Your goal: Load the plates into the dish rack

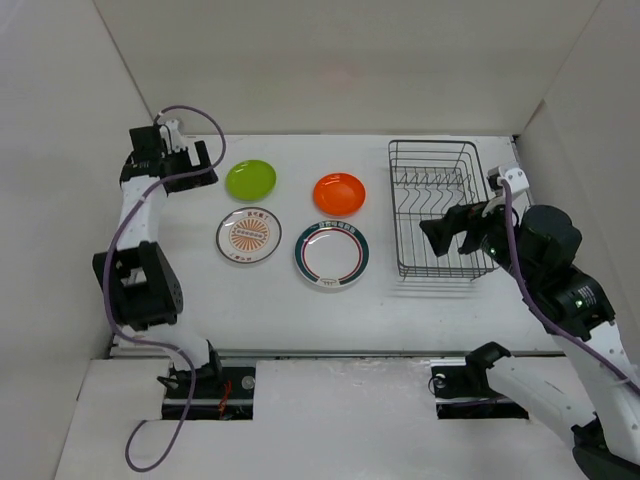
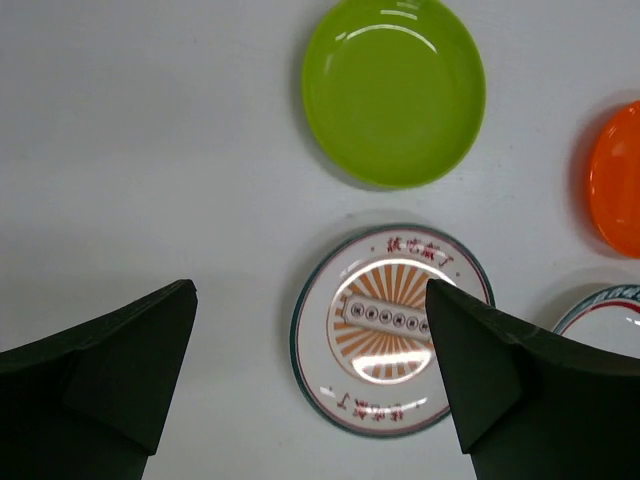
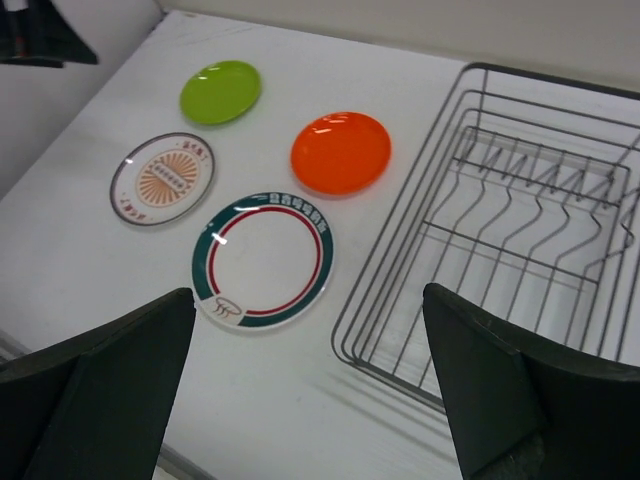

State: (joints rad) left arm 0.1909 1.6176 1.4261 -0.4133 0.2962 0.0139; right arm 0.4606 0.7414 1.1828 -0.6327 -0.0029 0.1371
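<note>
Near the far-left corner the left gripper (image 1: 193,163) gapes wide, empty. The lime green plate (image 1: 250,179), sunburst plate (image 1: 248,236), teal-rimmed plate (image 1: 332,254) and orange plate (image 1: 339,192) lie flat mid-worktop. Toward the right edge the right gripper (image 1: 445,232), spread wide, hovers over the dish rack (image 1: 430,143).

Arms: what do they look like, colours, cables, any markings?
Both the left arm and right arm have white links, black joints and a lilac cable alongside. The right arm shows a small green light. Fingers are matte black wedges; no markings visible.
</note>
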